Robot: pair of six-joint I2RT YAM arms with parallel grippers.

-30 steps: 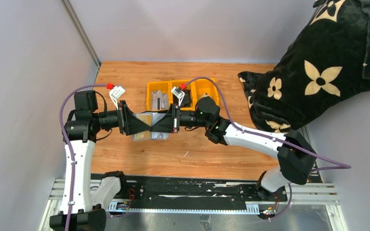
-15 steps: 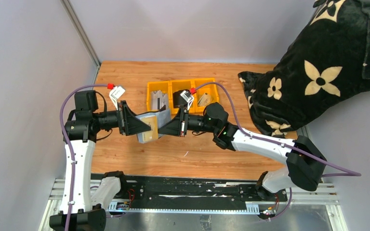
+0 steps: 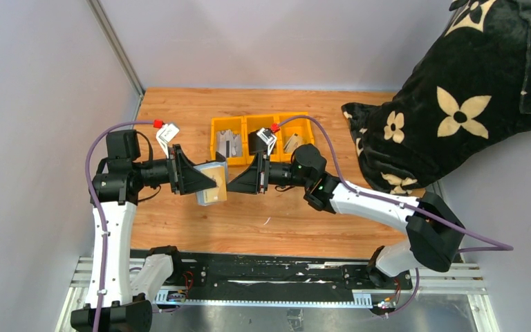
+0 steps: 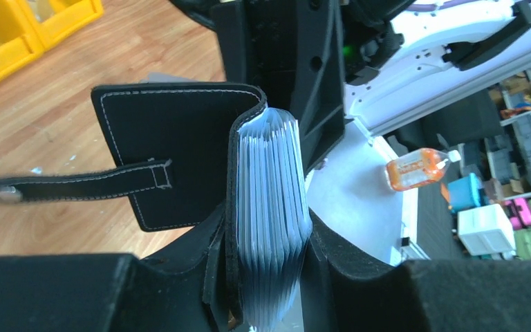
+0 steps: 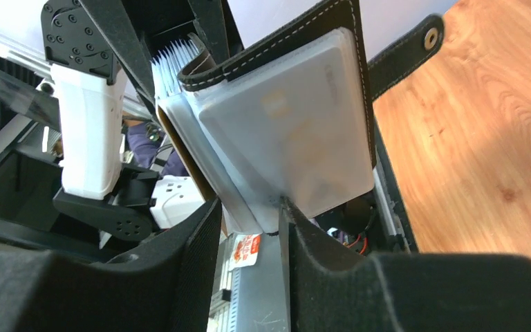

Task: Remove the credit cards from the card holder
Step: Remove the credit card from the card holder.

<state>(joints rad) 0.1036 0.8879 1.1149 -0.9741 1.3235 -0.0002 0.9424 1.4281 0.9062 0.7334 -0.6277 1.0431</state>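
Note:
The black card holder [image 3: 211, 188] hangs above the table, and my left gripper [image 3: 207, 181] is shut on it. In the left wrist view its stack of pale sleeves [image 4: 271, 200] is pinched between the jaws, with the cover [image 4: 180, 131] and strap [image 4: 76, 185] spread left. My right gripper [image 3: 230, 185] faces it, open. In the right wrist view a corner of a cloudy sleeve [image 5: 290, 131] sits between the fingers of the right gripper [image 5: 249, 207] and touches only the right one. A pale card shows faintly inside that sleeve. Grey credit cards [image 3: 231, 144] lie in the yellow tray.
The yellow three-compartment tray [image 3: 263, 118] stands behind the grippers, with a beige card [image 3: 292, 143] in its right bin. A big black cushion with cream flowers [image 3: 456, 104] fills the right back corner. Grey walls close the left and back sides.
My right gripper pulled back to the right, stretching a sleeve out of the holder, then opened and let it go. The sleeve has dropped back against the holder, and the left arm stayed put.

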